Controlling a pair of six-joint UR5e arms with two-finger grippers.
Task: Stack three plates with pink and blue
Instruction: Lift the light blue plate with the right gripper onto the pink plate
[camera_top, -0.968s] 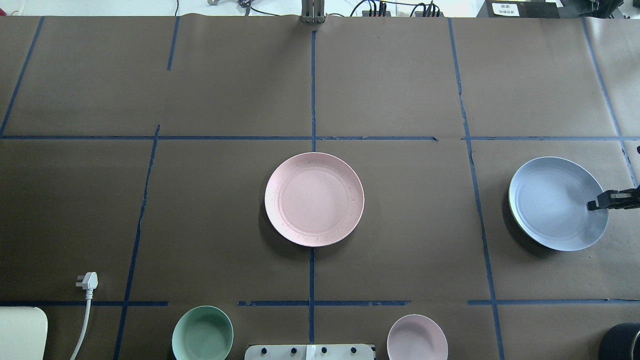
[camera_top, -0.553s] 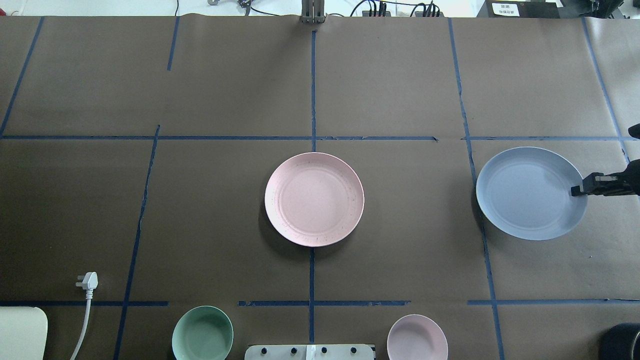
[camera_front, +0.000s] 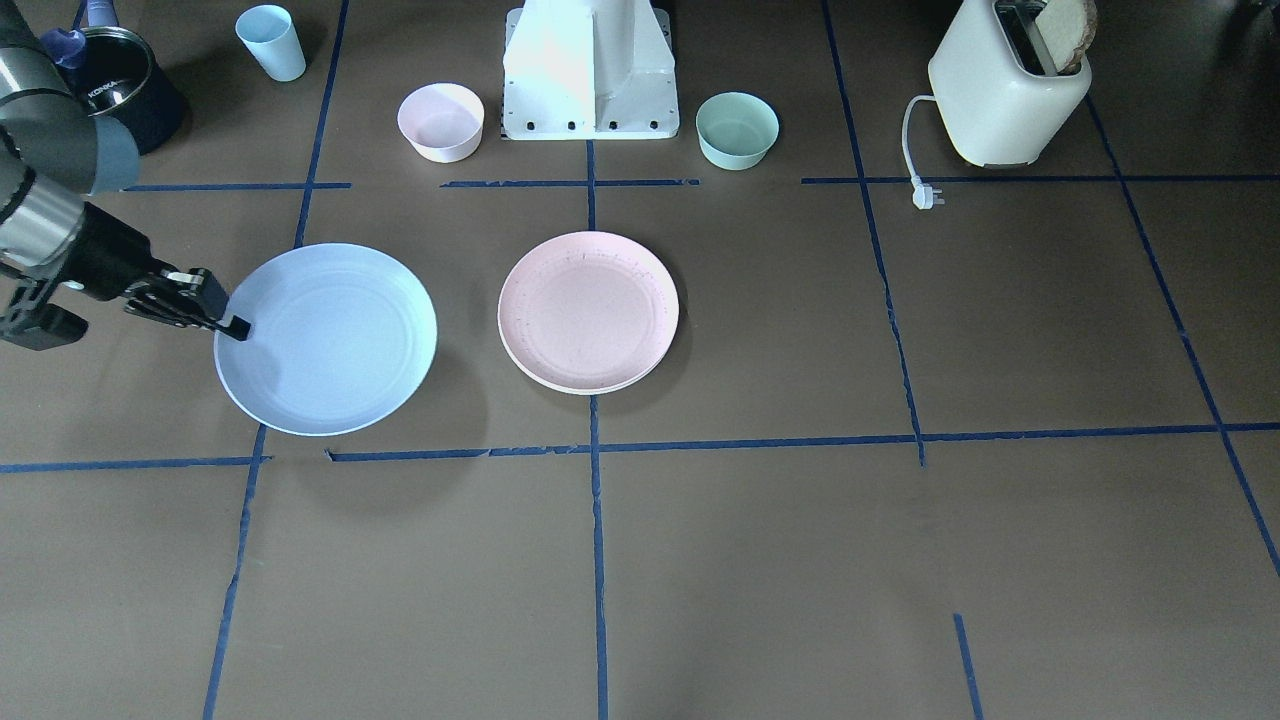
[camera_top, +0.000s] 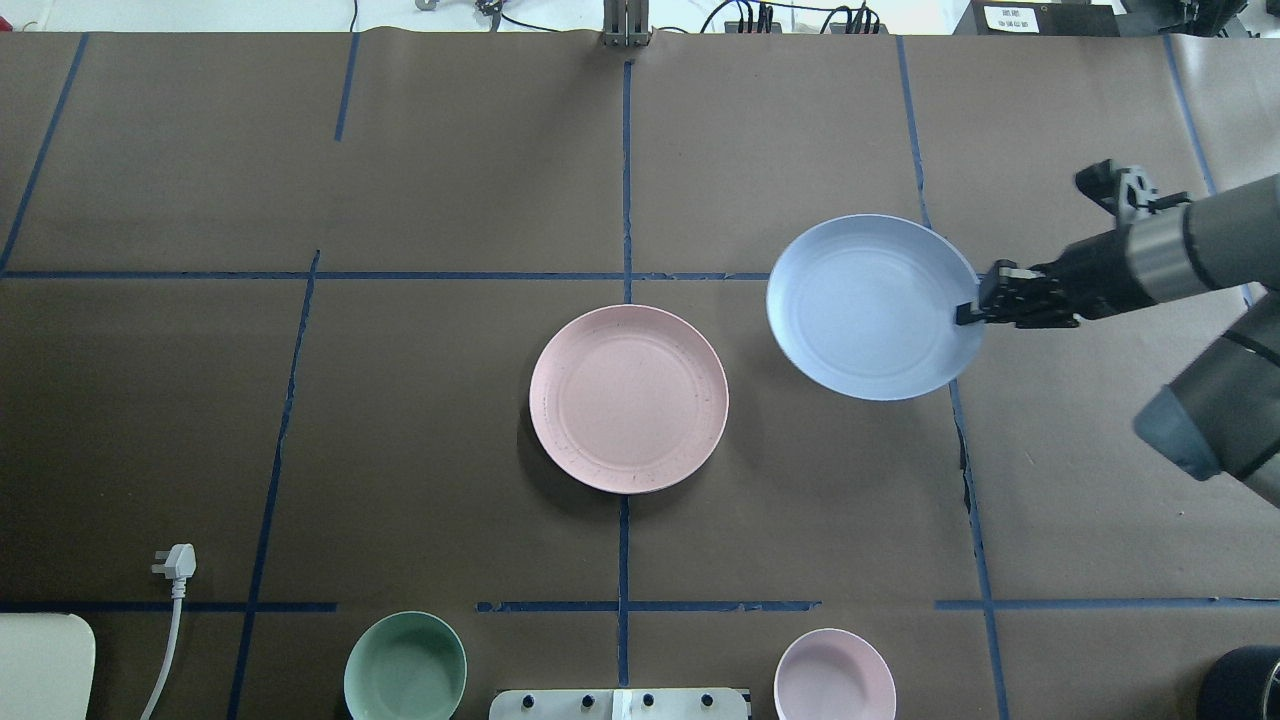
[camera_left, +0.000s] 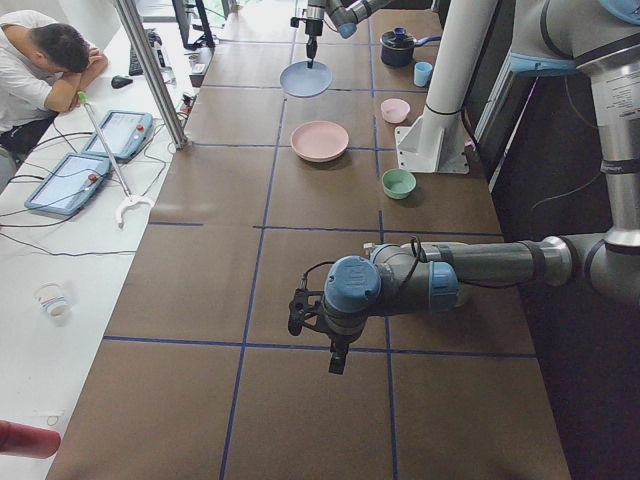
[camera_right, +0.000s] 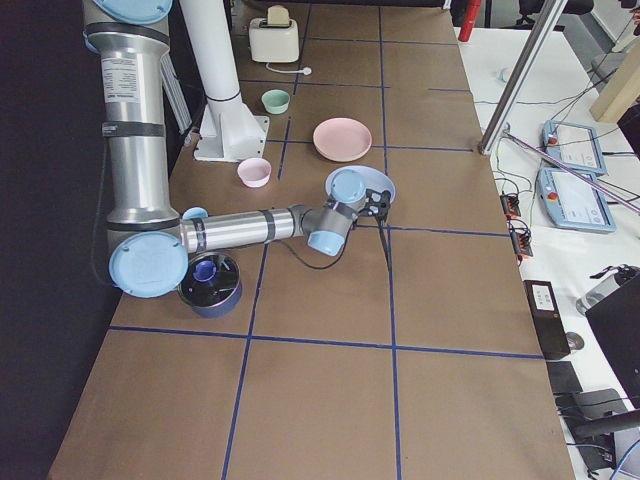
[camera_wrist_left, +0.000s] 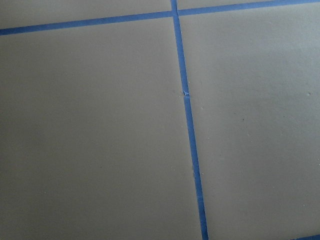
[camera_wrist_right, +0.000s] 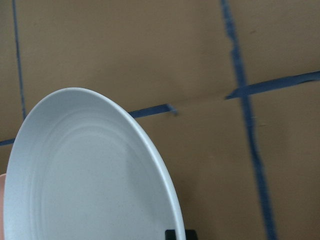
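Note:
My right gripper (camera_top: 968, 312) is shut on the right rim of the pale blue plate (camera_top: 868, 308) and holds it level above the table, right of the pale pink plate (camera_top: 628, 398). The front view shows the same grip (camera_front: 236, 327) on the blue plate (camera_front: 325, 340). The pink plate (camera_front: 588, 308) lies at the table's middle. The right wrist view shows the blue plate (camera_wrist_right: 85, 175) close up. My left gripper (camera_left: 336, 362) shows only in the exterior left view, over bare table, and I cannot tell its state.
A mint-green bowl (camera_top: 405, 668) and a small pink bowl (camera_top: 834, 678) stand beside the robot's base (camera_front: 590, 70). A toaster (camera_front: 1005, 85) with its loose plug (camera_top: 176, 562) is on the left side. A blue cup (camera_front: 270, 42) and a dark pot (camera_front: 120, 80) are on the right side.
The right gripper has lifted the blue plate off the table's right side and carried it left and farther from the robot, closer to the pink plate. The pink plate has not moved.

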